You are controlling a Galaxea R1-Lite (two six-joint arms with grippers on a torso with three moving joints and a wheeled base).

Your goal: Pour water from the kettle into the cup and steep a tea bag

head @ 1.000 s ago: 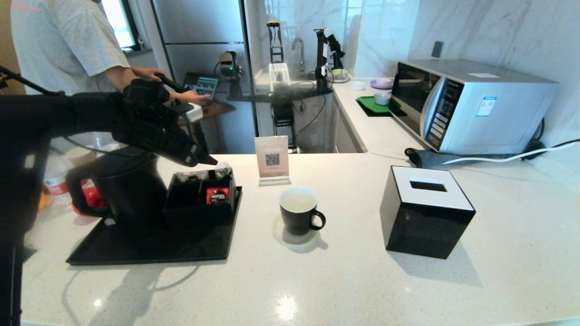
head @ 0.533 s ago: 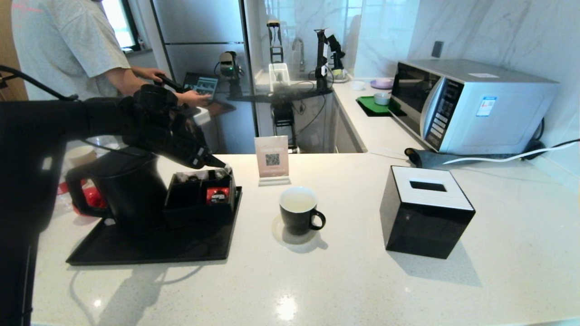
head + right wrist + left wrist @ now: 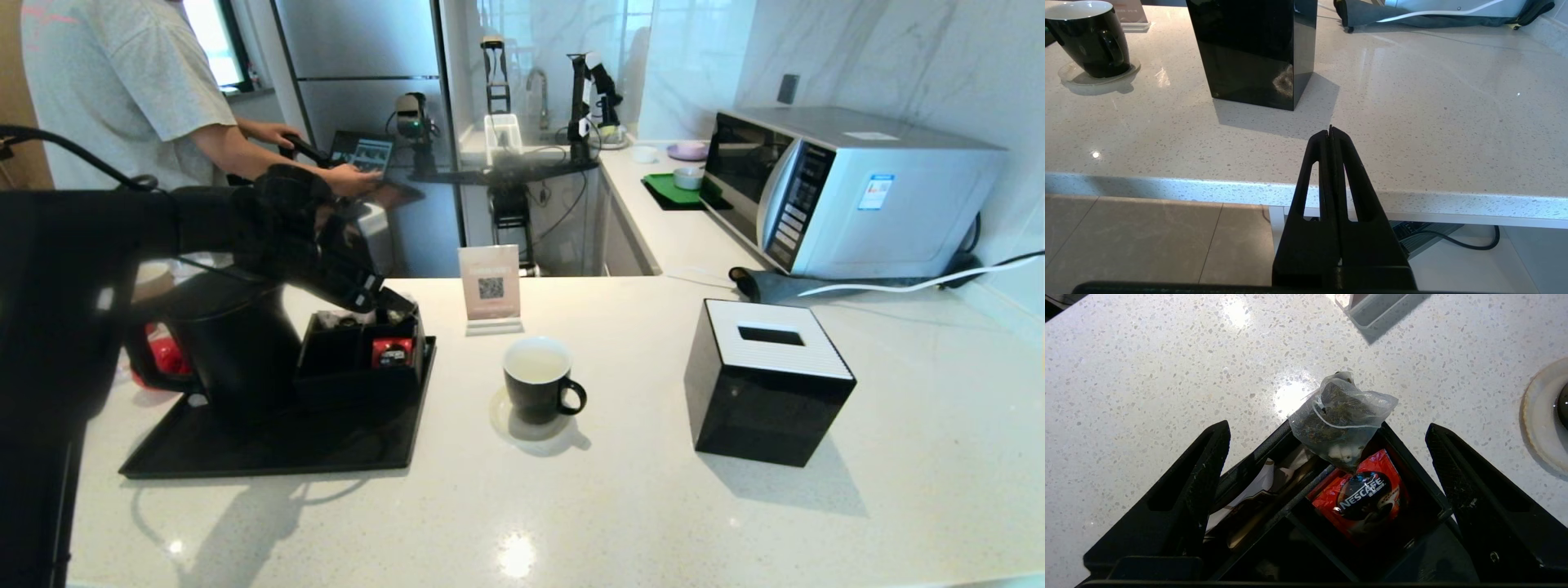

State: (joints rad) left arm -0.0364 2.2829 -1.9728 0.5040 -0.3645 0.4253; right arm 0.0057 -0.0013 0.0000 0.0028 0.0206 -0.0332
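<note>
On the left, the matte-black cylindrical kettle (image 3: 233, 343) stands on a flat black tray (image 3: 277, 445). The left gripper (image 3: 1327, 457) hangs just above the divided black box (image 3: 359, 359), fingers spread wide on either side of a translucent mesh tea bag (image 3: 1340, 416) at the box's corner. Farther right, the glossy black cup (image 3: 536, 380) sits on the speckled white table (image 3: 637, 506). The right gripper (image 3: 1330, 132) is pressed closed off the table's near edge.

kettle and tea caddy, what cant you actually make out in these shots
- kettle: head view, the left arm covers its lid and spout.
- caddy: left wrist view, near compartments are dark, cut by the frame edge and left gripper.
- cup: head view, too small to tell whether it holds water.
</note>
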